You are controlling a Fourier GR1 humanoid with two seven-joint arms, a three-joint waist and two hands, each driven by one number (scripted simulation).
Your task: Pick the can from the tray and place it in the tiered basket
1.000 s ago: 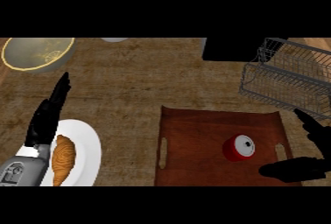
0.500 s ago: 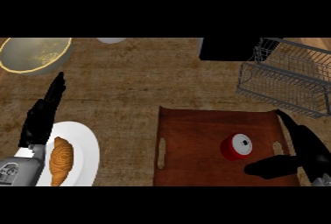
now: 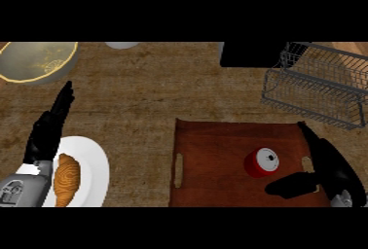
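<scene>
The red can [image 3: 261,162] stands on the brown tray [image 3: 215,146], not yet grasped, with the right hand [image 3: 327,168] beside it, thumb and fingers apart and seemingly not touching, so lifting and carrying to the tiered basket [image 3: 316,87] remain.

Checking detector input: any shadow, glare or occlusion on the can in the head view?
Head view: the can is fully visible and evenly lit, no glare; its white top stands out against the dark tray. The right hand is black and hides the tray's right edge; the basket shows clearly.
</scene>
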